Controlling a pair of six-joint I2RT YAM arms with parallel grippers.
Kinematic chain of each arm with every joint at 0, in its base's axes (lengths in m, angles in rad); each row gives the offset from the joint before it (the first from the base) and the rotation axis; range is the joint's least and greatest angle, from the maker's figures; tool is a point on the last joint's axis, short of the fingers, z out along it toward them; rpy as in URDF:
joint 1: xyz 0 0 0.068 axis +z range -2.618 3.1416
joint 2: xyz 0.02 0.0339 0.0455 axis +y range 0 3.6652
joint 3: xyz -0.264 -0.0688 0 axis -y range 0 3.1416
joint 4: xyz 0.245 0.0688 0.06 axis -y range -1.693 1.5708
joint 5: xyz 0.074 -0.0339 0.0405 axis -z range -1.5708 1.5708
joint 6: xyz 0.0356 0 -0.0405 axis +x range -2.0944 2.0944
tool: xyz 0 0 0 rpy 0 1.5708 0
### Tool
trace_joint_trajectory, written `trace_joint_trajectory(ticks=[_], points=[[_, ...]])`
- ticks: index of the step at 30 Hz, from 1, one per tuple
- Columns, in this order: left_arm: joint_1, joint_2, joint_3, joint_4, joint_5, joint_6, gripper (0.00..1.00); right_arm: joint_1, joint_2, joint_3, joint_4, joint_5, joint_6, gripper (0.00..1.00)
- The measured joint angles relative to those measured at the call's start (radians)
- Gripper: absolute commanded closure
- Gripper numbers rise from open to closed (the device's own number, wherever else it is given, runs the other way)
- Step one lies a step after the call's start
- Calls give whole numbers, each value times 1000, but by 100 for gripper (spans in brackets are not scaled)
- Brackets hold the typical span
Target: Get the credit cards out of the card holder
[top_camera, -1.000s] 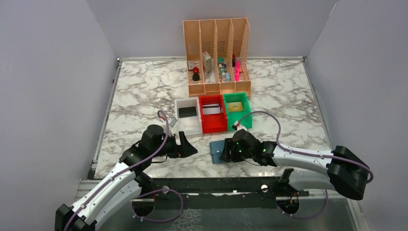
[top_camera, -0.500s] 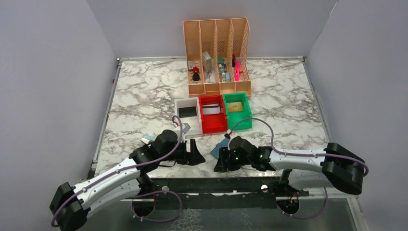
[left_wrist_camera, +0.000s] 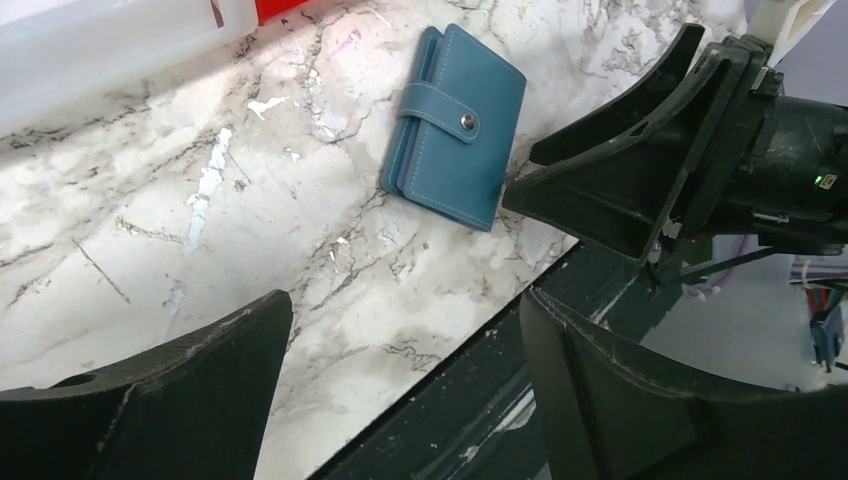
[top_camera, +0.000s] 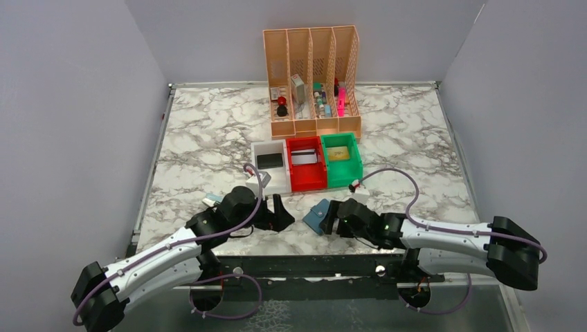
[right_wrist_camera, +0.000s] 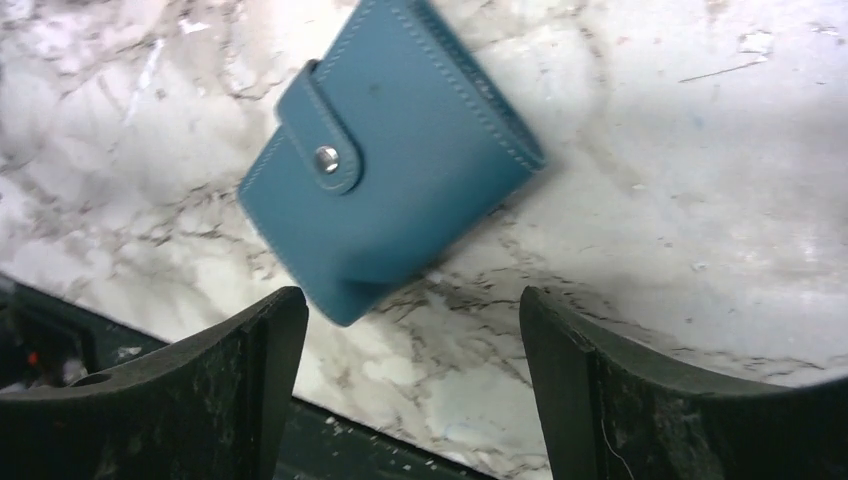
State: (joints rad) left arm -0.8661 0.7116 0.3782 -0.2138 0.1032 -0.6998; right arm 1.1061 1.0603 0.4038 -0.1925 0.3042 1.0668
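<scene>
The teal-blue card holder [top_camera: 317, 216] lies closed on the marble table near the front edge, its snap tab fastened. It also shows in the left wrist view [left_wrist_camera: 455, 125] and the right wrist view [right_wrist_camera: 400, 170]. Its inside is hidden, so I see no credit cards in it. My left gripper [top_camera: 282, 216] is open and empty just left of it [left_wrist_camera: 405, 300]. My right gripper [top_camera: 331, 218] is open and empty just right of it [right_wrist_camera: 410, 300], apart from it, with the holder's near corner just ahead of its left finger. The right fingers [left_wrist_camera: 620, 190] show in the left wrist view.
White [top_camera: 278, 181], red [top_camera: 309, 181] and green [top_camera: 346, 176] bins stand behind the card holder, holding a dark, a silvery and a gold-tan flat piece. A peach mesh organizer [top_camera: 311, 128] stands further back. The table's dark front rail [top_camera: 297, 249] is close below both grippers.
My left arm has stayed beside the card holder. My right gripper dipped toward the front edge, then drew back right, uncovering the holder, which stays closed.
</scene>
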Motion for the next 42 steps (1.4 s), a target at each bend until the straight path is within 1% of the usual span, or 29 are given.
trace_joint_trajectory(ticks=[4, 10, 14, 19, 22, 24, 28, 33, 38, 42], points=[[0, 56, 0, 55, -6, 24, 12, 0, 53, 4, 35, 48, 6, 21], [0, 162, 9, 124, 3, 85, 13, 0, 173, 45, 137, 60, 6, 30], [0, 247, 42, 179, 27, 129, 15, 0, 220, 57, 194, 66, 26, 33], [0, 391, 105, 237, 43, 188, 21, 0, 236, 75, 162, 116, 109, 32], [-2, 460, 132, 257, 43, 217, 28, 1, 209, 58, 138, 156, 147, 37], [-9, 505, 150, 267, 42, 235, 29, 1, 172, 28, 128, 182, 165, 39], [-51, 575, 193, 268, 26, 265, 29, -3, 95, -26, 109, 208, 178, 39], [-124, 642, 270, 248, -51, 301, 29, -13, 30, -52, 49, 245, 220, 39], [-173, 743, 357, 200, -153, 338, 35, -13, -40, -76, -26, 286, 257, 38], [-203, 807, 390, 159, -224, 353, 36, -13, -90, -91, -72, 298, 265, 37]])
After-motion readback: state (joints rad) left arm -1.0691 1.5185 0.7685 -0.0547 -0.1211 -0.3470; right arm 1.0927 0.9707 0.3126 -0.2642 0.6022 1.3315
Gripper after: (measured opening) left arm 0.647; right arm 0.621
